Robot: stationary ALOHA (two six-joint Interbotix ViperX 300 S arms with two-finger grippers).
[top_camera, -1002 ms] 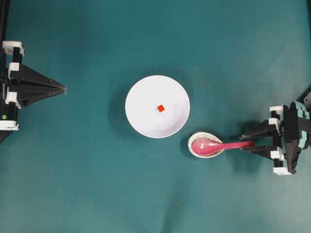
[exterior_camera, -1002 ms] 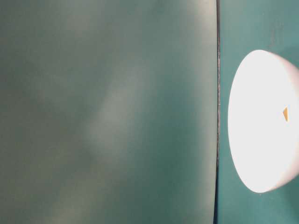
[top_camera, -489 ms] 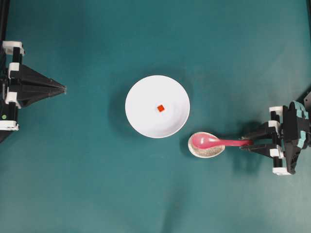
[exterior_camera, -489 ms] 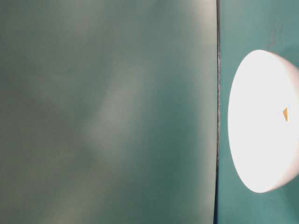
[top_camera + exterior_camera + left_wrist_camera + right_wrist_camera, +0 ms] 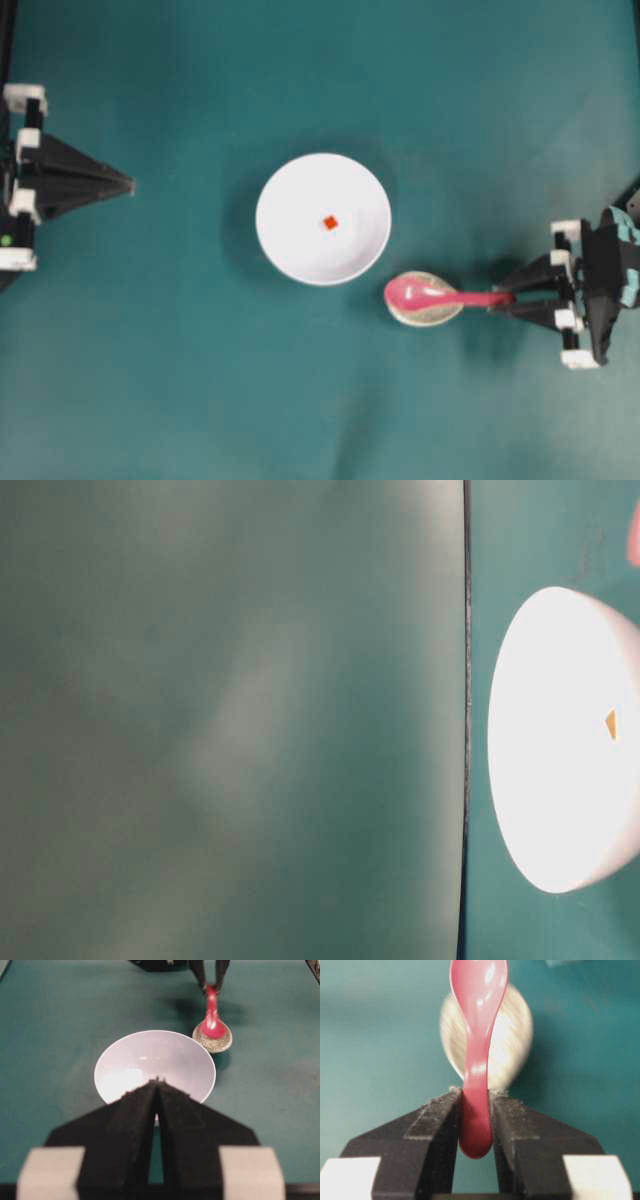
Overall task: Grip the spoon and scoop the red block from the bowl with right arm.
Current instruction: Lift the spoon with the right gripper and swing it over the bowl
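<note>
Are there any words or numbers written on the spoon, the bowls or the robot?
None: no words, numbers or signs can be read in any view.
The spoon, the white bowl and the speckled dish are plain.
The right gripper and left gripper show no readable labels.

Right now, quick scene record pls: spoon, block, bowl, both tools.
spoon: handle end clamped in the right tool, scoop over the speckled dish
red block: in the bowl, near its middle
bowl: white, upright, beside the speckled dish
right tool: shut on the spoon handle
left tool: shut, empty, short of the bowl
</note>
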